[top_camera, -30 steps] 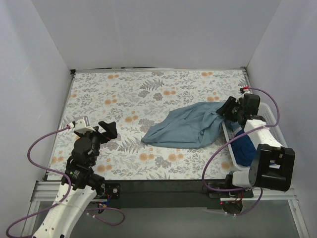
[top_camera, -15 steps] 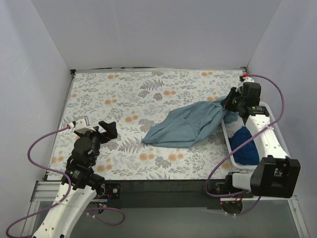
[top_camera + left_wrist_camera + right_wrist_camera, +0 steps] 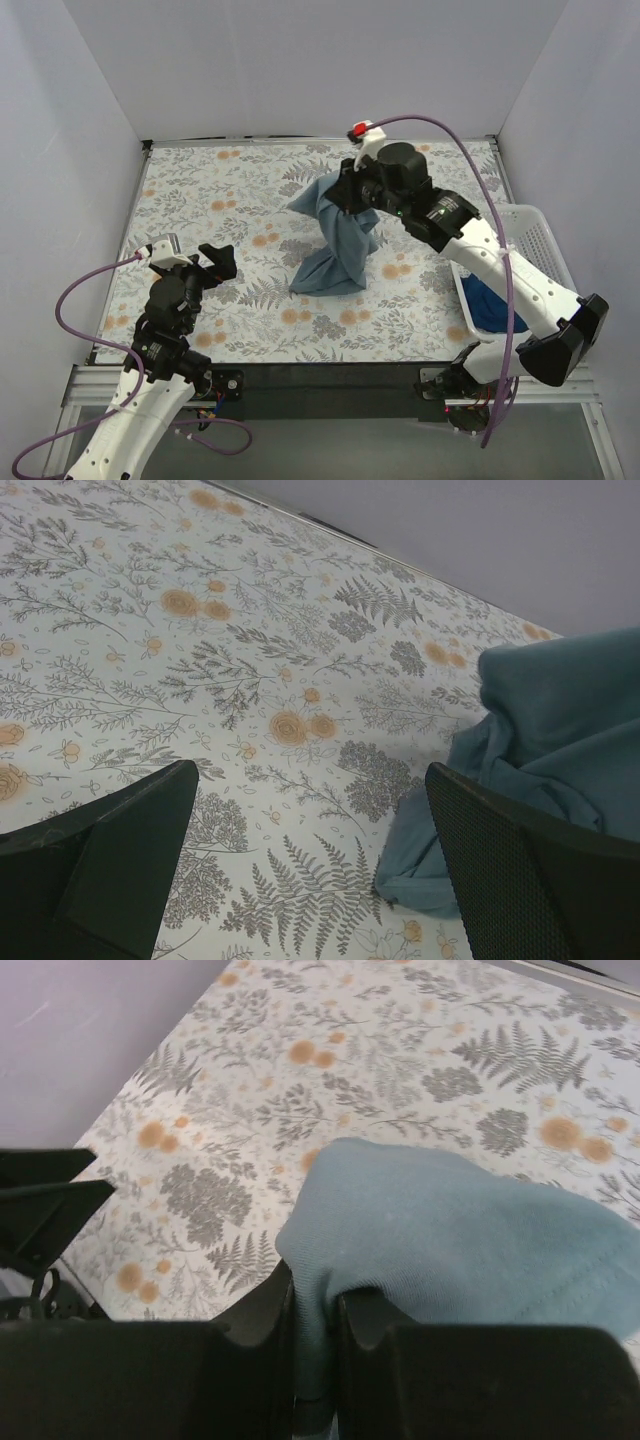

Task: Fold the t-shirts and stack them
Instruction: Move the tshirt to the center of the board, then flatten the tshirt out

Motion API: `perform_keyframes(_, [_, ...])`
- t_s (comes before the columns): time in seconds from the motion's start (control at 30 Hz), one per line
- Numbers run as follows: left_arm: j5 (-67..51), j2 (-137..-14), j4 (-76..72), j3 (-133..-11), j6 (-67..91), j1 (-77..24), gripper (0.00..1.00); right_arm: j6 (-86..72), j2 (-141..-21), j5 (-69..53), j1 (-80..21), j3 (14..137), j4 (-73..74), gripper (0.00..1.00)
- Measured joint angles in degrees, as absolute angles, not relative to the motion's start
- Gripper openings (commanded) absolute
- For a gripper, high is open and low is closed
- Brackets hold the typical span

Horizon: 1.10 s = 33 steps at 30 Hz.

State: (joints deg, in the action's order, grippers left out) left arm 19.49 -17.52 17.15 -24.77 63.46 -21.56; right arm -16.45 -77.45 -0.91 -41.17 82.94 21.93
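Top view. Plain grey walls (image 3: 300, 70) on three sides of a table (image 3: 220, 190) covered in floral print. Slate-blue t-shirt (image 3: 335, 250) lifted near mid-table, pinched at its top by the right gripper (image 3: 348, 192). Hanging in a twisted column, bottom hem bunched on the print. Probably raised this way so gravity pulls the cloth straight before it is laid out for folding. Darker blue t-shirt (image 3: 487, 300) heaped in the white basket (image 3: 540, 240) at the right edge, partly behind the right arm; apparently waiting its turn. Left gripper (image 3: 207, 262) well above the left of the table, well apart from the cloth, holding nothing.

Left wrist view. Both black fingers (image 3: 110, 850) spread wide, print and a corner of the slate-blue cloth between them. Slate-blue cloth at the right of the frame, its lower corner resting on the table. Looks parked facing the shirt, ready to take a free corner.

Right wrist view. Jaws clamped on a fold of the slate-blue cloth, which bulges out above them. Seam or hem not clear enough to name. Judged an early step: no fold made, nothing stacked.
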Motion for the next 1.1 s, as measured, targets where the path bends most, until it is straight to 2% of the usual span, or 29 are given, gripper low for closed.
perform_keyframes(0.13, [19.55, -17.54, 17.12, -24.77, 63.86, -21.56, 0.97, -15.42, -77.69, 6.92, -47.83, 83.02, 22.41, 0.01])
perform_keyframes(0.23, [18.94, -18.63, 17.50, -24.95, 65.04, -21.56, 0.97, -15.25, -73.82, 14.81, -43.86, 76.07, 22.63, 0.23])
perform_keyframes(0.27, [18.46, -19.68, 17.87, -25.15, 65.52, -21.56, 0.97, -15.46, -72.71, 16.60, -41.65, 73.87, 23.27, 0.46])
perform_keyframes(0.3, [17.76, -21.28, 18.31, -25.56, 66.15, -21.56, 0.97, -16.29, -71.75, 18.31, -38.72, 71.46, 24.01, 0.54])
perform_keyframes(0.37, [15.99, -25.45, 19.68, -26.89, 67.48, -21.56, 0.97, -16.47, -70.94, 21.71, -34.15, 67.53, 25.39, 0.61])
perform_keyframes(0.5, [10.85, -35.92, 22.92, -30.83, 70.22, -21.56, 0.96, -15.97, -70.83, 23.70, -32.91, 61.82, 29.74, 0.62])
perform_keyframes(0.57, [7.84, -40.91, 24.21, -32.77, 71.68, -21.56, 0.92, -14.96, -70.61, 23.35, -35.11, 60.88, 31.03, 0.63])
perform_keyframes(0.77, [-1.58, -53.54, 26.39, -34.54, 76.14, -22.26, 0.90, -12.84, -66.83, 19.55, -43.86, 60.82, 30.63, 0.62])
perform_keyframes(1.1, [-3.09, -71.00, 26.94, -35.51, 84.27, -30.13, 0.83, -16.23, -63.86, 9.96, -49.89, 50.11, 21.37, 0.62])
